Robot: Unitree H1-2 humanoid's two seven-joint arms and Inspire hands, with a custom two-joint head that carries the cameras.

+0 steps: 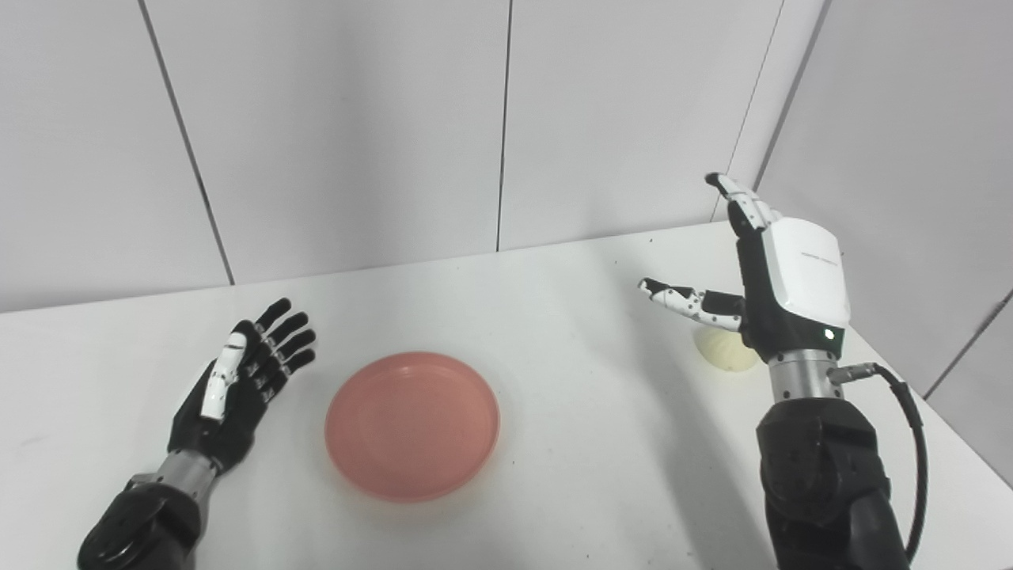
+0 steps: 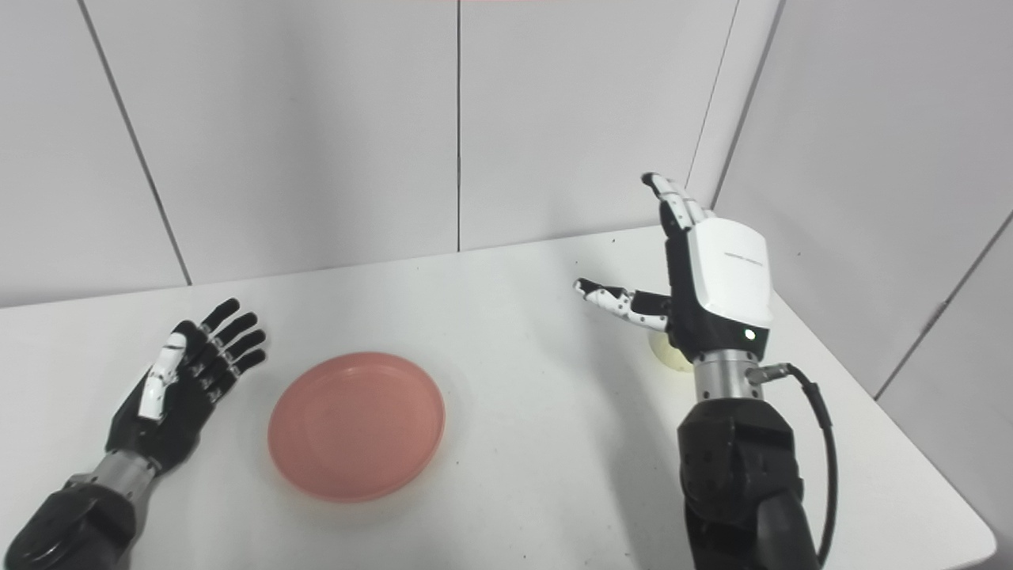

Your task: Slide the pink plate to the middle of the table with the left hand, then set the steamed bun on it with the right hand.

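Looking from the round pink plastic plate (image 1: pixel 411 425), we find the pale steamed bun (image 1: pixel 724 351) far right, beneath our open right robot hand (image 1: pixel 779 273); the left robot hand (image 1: pixel 237 380) rests open just left, on the white desk (image 1: pixel 570 317).

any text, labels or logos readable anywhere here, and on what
One marking only: a small line of grey print on the white back cover of the right hand, too small and blurred to read.
No text shows on the pink plate, the steamed bun, the left hand, the table or the wall panels.
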